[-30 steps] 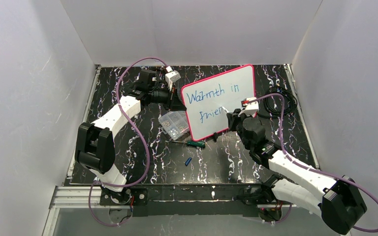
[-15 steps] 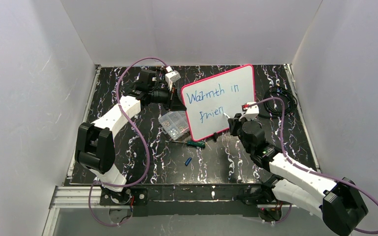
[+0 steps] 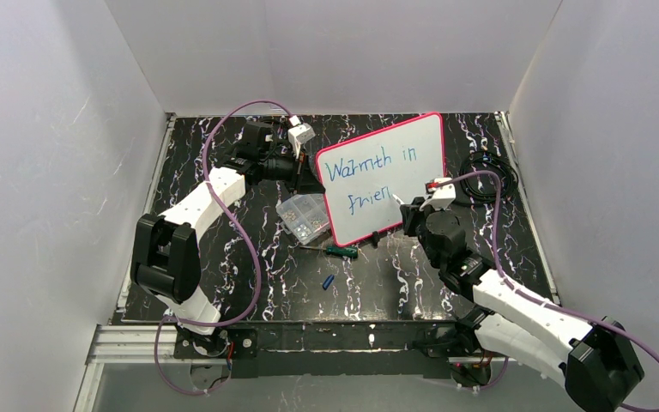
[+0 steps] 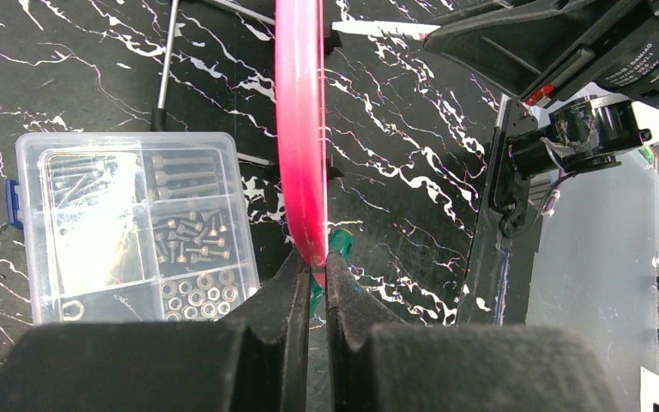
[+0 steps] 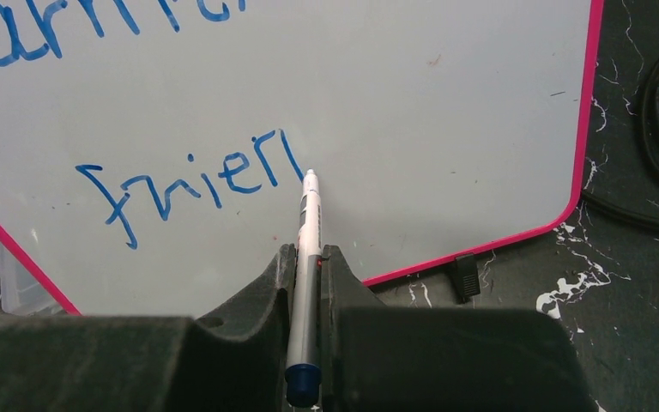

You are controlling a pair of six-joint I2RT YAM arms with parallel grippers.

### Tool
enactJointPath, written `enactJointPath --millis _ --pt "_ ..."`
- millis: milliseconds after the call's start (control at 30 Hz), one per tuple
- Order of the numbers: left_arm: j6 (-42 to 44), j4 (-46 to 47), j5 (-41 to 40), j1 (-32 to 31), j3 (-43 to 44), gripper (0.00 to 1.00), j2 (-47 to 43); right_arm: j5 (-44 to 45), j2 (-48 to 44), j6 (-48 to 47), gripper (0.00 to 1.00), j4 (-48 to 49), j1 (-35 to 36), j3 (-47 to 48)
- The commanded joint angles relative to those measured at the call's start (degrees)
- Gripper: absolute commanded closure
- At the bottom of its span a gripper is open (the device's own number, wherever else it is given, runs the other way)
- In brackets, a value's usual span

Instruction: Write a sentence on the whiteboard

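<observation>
The whiteboard (image 3: pixel 399 154) with its pink-red rim stands tilted at the table's middle back. Blue writing on it reads "Warmth in" above "frien" (image 3: pixel 369 198); the lower line also shows in the right wrist view (image 5: pixel 190 184). My left gripper (image 4: pixel 311 262) is shut on the board's pink rim (image 4: pixel 299 129) at its left edge. My right gripper (image 5: pixel 308 256) is shut on a marker (image 5: pixel 306 257) with a blue end cap. The marker's tip (image 5: pixel 310 174) sits at the board just right of the last letter.
A clear compartment box (image 3: pixel 303 215) of screws and nuts lies left of the board, also in the left wrist view (image 4: pixel 129 223). A green-handled screwdriver (image 3: pixel 340 251) and a small blue cap (image 3: pixel 328 281) lie in front. A black cable coil (image 3: pixel 487 176) lies right of the board.
My right gripper and marker have shifted slightly right along the lower line; the last letter has been finished. The left arm and the board have not moved.
</observation>
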Motion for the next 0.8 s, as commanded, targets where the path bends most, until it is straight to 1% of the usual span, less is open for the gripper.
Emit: enactJointPath --millis 0,367,533,767 --pt "0.63 -0.51 3.32 -0.57 2.20 1.00 -3.86 2.43 1.00 -1.83 0.99 2.31 -0.23 3.22" --pt "0.68 -0.51 3.48 -0.60 2.19 1.00 -3.81 2.87 4.38 -4.42 0.99 6.06 -1.10 4.73" --pt "0.68 -0.51 3.40 -0.60 2.21 1.00 -3.74 1.15 4.58 -5.06 0.99 7.35 -1.12 5.42" --pt "0.75 -0.51 3.32 -0.57 2.21 1.00 -3.71 -2.55 3.96 -4.06 0.99 5.84 -1.19 4.53"
